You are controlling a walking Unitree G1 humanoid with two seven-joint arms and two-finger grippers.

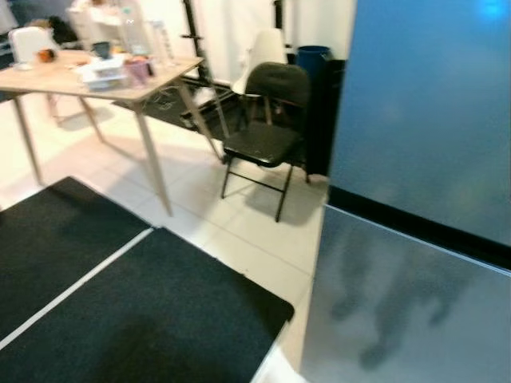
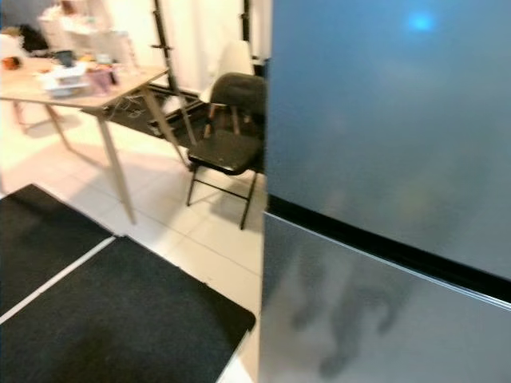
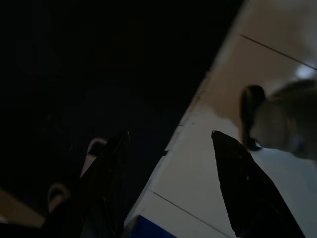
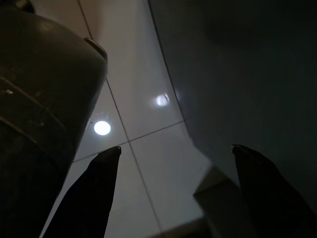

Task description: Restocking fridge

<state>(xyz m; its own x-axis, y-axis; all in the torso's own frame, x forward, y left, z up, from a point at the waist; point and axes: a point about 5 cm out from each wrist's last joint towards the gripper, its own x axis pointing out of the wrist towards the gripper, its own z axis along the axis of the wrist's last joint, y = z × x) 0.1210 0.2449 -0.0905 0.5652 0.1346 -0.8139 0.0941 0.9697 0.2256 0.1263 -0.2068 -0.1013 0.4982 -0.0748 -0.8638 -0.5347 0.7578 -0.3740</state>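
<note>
1. The fridge is seen close in front of the robot and to its right in the head views: a tall blue-grey cabinet with two shut doors, upper and lower, parted by a dark horizontal seam.
2. No handle and no goods for restocking can be made out on or beside the fridge; nothing is carried.
3. The left gripper is seen in its wrist view with fingers spread wide and empty, above a dark mat edge and pale floor tiles.
4. The right gripper is likewise spread wide and empty, pointed at the tiled floor beside a dark surface, judged to be the fridge's foot.
5. The fridge's long axis stands upright. As it lies toward the robot's right, the right arm is judged the nearer one for reaching a door edge.
6. The head views alone show the room to the left: a folding chair near the fridge's side and, well apart, a wooden table bearing clutter too blurred to name.
7. The wrist views alone show the grippers' spread and the floor below them.
8. The task is judged barely begun, with both doors yet to be opened.
</note>
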